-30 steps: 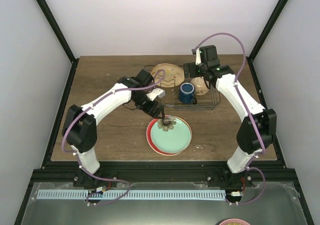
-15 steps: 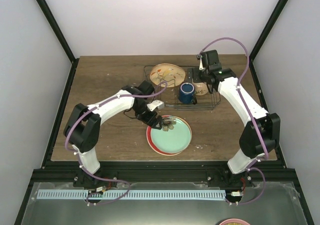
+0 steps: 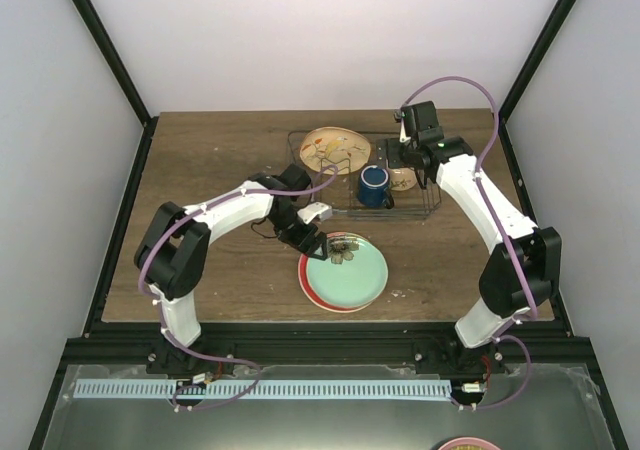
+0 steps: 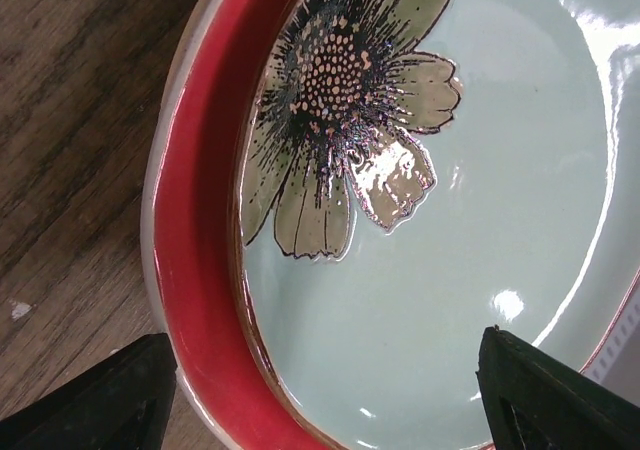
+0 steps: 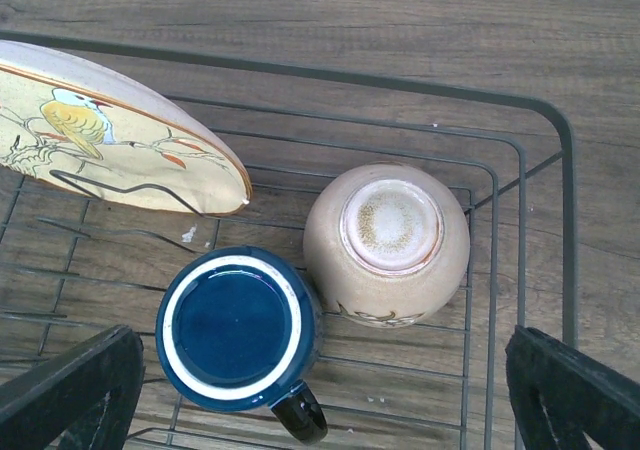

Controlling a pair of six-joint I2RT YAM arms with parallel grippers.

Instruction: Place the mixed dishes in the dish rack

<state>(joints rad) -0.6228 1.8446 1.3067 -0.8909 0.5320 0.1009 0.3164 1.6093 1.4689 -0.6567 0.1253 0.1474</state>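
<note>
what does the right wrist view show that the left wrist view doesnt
Only the right wrist view shows the dish rack, and in it the bird-print plate on a tilt, the dark blue mug and the small cream bowl turned bottom up. Only the left wrist view shows the mint green plate, with a flower print, lying on the red plate. Both show the wooden table and their own open gripper, the right gripper and the left gripper, with dark fingertips at the lower corners.

left gripper [image 3: 320, 246] sunk lower, mint green plate [image 3: 352, 278] nudged right
</note>
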